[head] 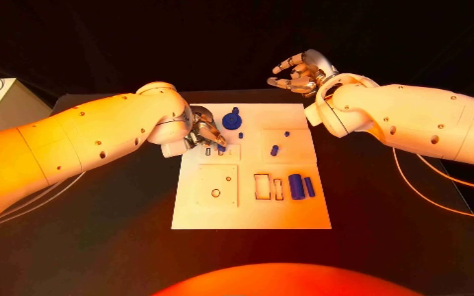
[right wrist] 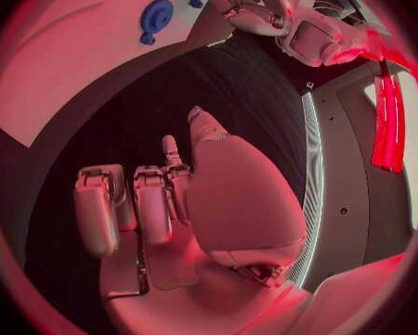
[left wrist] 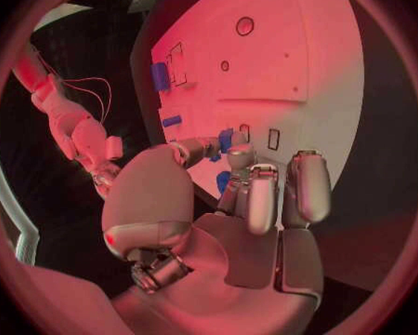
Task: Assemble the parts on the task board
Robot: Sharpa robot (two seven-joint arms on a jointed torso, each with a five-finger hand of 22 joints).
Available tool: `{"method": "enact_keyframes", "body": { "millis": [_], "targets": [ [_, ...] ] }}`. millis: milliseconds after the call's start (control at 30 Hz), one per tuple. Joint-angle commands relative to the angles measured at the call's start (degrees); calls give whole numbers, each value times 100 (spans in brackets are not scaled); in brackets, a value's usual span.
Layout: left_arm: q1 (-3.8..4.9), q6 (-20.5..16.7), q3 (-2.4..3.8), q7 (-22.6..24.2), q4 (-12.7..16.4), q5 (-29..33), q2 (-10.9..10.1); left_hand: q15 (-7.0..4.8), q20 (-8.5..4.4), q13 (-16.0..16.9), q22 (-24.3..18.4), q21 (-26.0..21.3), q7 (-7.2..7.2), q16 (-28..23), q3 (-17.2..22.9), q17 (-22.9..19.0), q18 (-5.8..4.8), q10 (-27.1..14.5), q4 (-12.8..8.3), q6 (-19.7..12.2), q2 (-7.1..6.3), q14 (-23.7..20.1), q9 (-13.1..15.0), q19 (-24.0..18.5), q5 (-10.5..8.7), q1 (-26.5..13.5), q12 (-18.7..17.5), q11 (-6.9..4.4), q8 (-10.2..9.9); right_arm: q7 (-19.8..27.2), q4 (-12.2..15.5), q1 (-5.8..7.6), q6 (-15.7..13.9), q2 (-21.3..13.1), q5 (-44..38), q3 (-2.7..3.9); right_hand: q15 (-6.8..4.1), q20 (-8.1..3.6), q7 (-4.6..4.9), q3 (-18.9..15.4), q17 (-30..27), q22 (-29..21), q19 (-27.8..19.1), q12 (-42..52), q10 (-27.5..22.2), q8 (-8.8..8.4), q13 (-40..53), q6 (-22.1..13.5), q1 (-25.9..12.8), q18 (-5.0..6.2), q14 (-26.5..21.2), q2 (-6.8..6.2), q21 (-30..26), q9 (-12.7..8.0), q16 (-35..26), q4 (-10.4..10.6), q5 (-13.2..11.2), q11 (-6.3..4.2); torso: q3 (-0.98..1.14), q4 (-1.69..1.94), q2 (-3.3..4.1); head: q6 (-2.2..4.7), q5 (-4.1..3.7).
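Nearest us, two blue cylinders (head: 301,186) lie on the task board (head: 252,210); our left hand (head: 205,133) pinches a small blue part (head: 221,148) over its slot, risking jamming if tilted, while our right hand (head: 299,74) hovers loosely curled, empty.

A black surface (head: 109,241) spreads across the head view, dark and bare where it shows at the near left and near right. At its left edge sits part of a pale box-like object (head: 15,104), cut off by the frame. Thin pale cables (head: 440,200) curve over the surface at the right side.
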Motion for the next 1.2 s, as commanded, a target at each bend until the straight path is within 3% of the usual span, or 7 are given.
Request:
{"method": "enact_keyframes", "body": {
  "millis": [33,1200],
  "targets": [
    [-1,-93,-2,155,53,-371,10,-26,-13,4,15,30,-102,28,1044,1350,-87,41,-1092,142,9,528,-2,41,41,-23,8,-4,-16,19,3,-5,89,-8,-48,0,-41,-17,3,32,1030,1281,458,-36,-18,19,937,-51,-52,43,475,-2,-23,-10,-28,-6,20,-7,-9,-1,1,-7,8],
    [-130,-190,-20,81,144,-854,-2,-48,-31,48,68,56,-123,54,1054,1405,-98,116,-1134,215,-11,552,0,81,185,-18,34,-26,-36,26,-3,-18,107,-24,-49,-3,-41,-17,3,32,1030,1281,458,-36,-18,19,937,-51,-52,43,475,-2,-23,-10,-28,-6,20,-7,-9,-3,10,-68,30]
  ]
}}
